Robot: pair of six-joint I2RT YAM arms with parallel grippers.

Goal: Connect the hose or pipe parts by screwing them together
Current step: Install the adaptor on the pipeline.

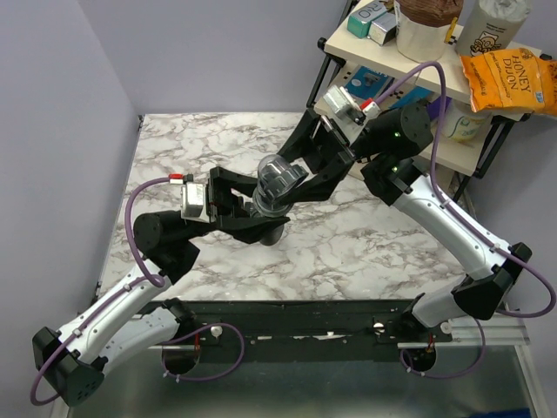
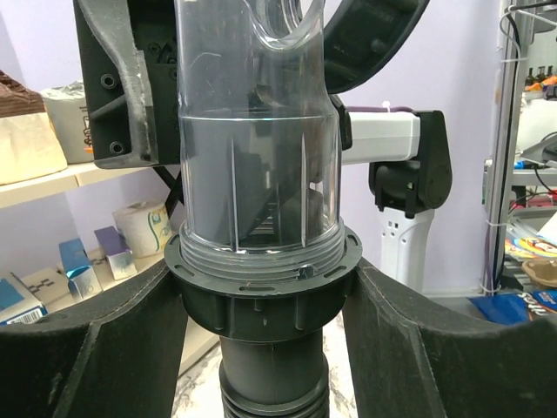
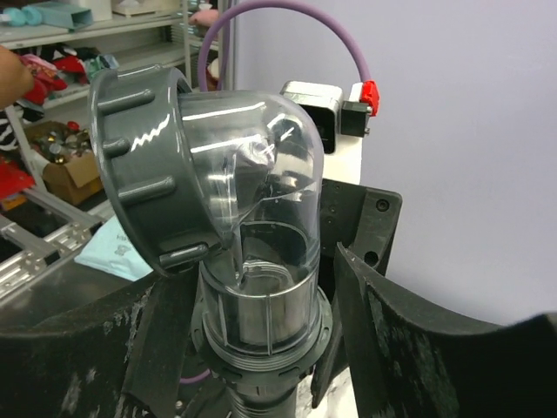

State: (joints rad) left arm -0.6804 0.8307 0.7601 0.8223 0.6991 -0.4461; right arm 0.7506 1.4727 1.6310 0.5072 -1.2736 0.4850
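Observation:
My left gripper [image 2: 264,300] is shut on the dark collar nut [image 2: 261,306] at the top of the black ribbed hose [image 2: 274,402], with both pads pressed against the nut's sides. A clear plastic elbow fitting [image 2: 257,148] stands upright in that nut, its thread [image 2: 261,259] partly showing above the rim. A wide grey nut [image 3: 139,165] caps the elbow's [image 3: 261,226] upper end. My right gripper [image 3: 252,296] straddles the clear fitting, open, with a narrow gap at its right finger [image 3: 409,348]. From above, both grippers [image 1: 246,205] [image 1: 303,170] meet at the fitting [image 1: 277,178] over mid-table.
A shelf unit [image 1: 344,48] at the back right carries boxes, a tub and an orange snack bag [image 1: 509,78], close behind the right arm. Purple cables [image 1: 132,226] loop off both wrists. Lilac walls close the left and back sides of the marble table [image 1: 348,252].

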